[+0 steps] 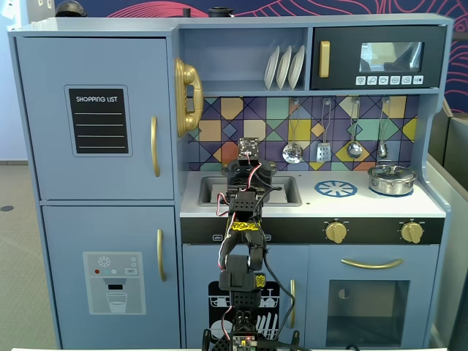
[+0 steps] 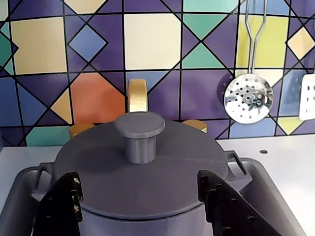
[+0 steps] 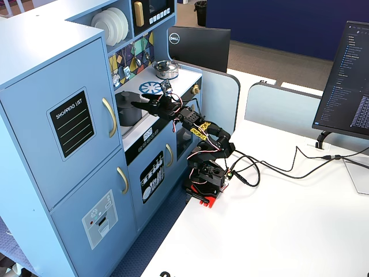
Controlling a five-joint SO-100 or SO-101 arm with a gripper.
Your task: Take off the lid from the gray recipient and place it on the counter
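The gray recipient (image 2: 129, 225) stands in the recessed sink (image 2: 20, 192) of the white counter (image 2: 280, 145). The lid (image 2: 172, 169) lies flat on it, with its knob (image 2: 140, 133) upright in the middle. My gripper (image 2: 139, 179) is open. Its black fingers (image 2: 64, 206) stand on either side of the lid's near edge, level with the rim and short of the knob. In a fixed view the pot (image 3: 127, 109) shows dark in the sink with the gripper (image 3: 140, 104) at its top. In the front fixed view the gripper (image 1: 248, 174) hides the pot.
A gold faucet (image 2: 138, 96) rises just behind the pot. A blue burner ring (image 1: 336, 189) lies to the right of the sink, and a shiny silver pot (image 1: 391, 178) stands at the far right. A skimmer (image 2: 247, 98) and other utensils hang on the tiled wall.
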